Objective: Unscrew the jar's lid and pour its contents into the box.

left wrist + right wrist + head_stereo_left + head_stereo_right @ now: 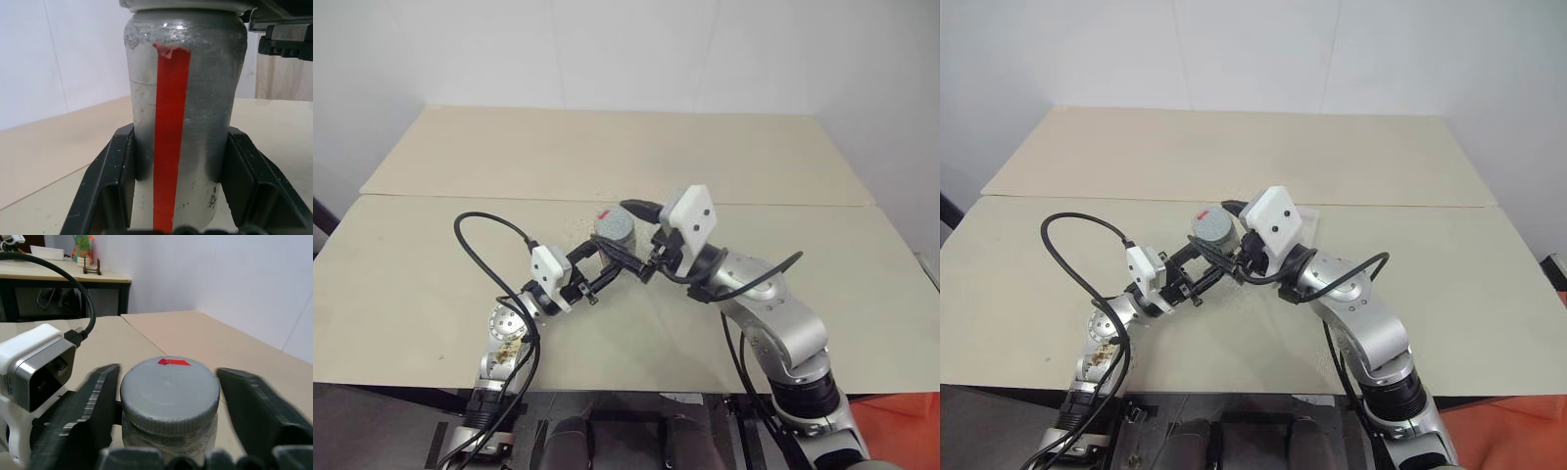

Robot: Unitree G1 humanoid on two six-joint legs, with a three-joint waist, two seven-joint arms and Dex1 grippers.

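The silvery-grey jar (pixel 614 227) with a red stripe stands upright above the table, and my left gripper (pixel 181 134) is shut on its lower body, one black finger on each side. Its grey lid (pixel 168 382), marked with a small red tab, sits on top. My right gripper (pixel 168 374) comes in from the right at lid height, its blurred fingers (pixel 83 406) closing on both sides of the lid's rim but not yet shut on it. The clear box (pixel 1310 223) lies on the table just behind my right wrist, partly hidden by it. The contents are hidden inside the jar.
The pale table (pixel 431 274) runs wide on both sides, with a seam to a second board (pixel 607 147) behind. A black cable (pixel 489 230) loops up from my left wrist. A white wall stands at the far edge.
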